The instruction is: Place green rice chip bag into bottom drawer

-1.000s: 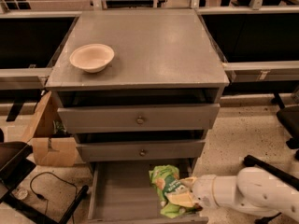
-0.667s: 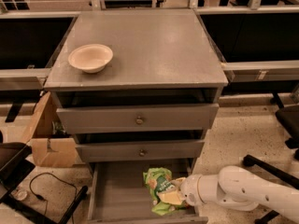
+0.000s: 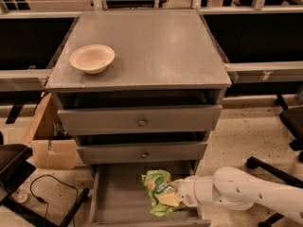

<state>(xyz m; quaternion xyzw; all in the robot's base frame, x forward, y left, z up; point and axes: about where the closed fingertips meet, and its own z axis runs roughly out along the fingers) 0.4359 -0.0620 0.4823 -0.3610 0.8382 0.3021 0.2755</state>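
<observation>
gripper [image 3: 176,198], reaching in from the right below the front-right corner of the worktop [image 3: 156,46], has its jaws closed on the green rice chip bag [image 3: 158,189], which you see over the right half of the open bottom drawer [image 3: 113,202], with a cream bowl [image 3: 92,58] on the left side of the worktop.

Cream bowl [image 3: 92,58] is set on the cabinet top [image 3: 161,41], left side. An open cardboard box [image 3: 49,148] is parked on the floor left of the cabinet, with a black cable [image 3: 45,189] looped just beside it. Gripper [image 3: 176,197] is located low, right of centre.
</observation>
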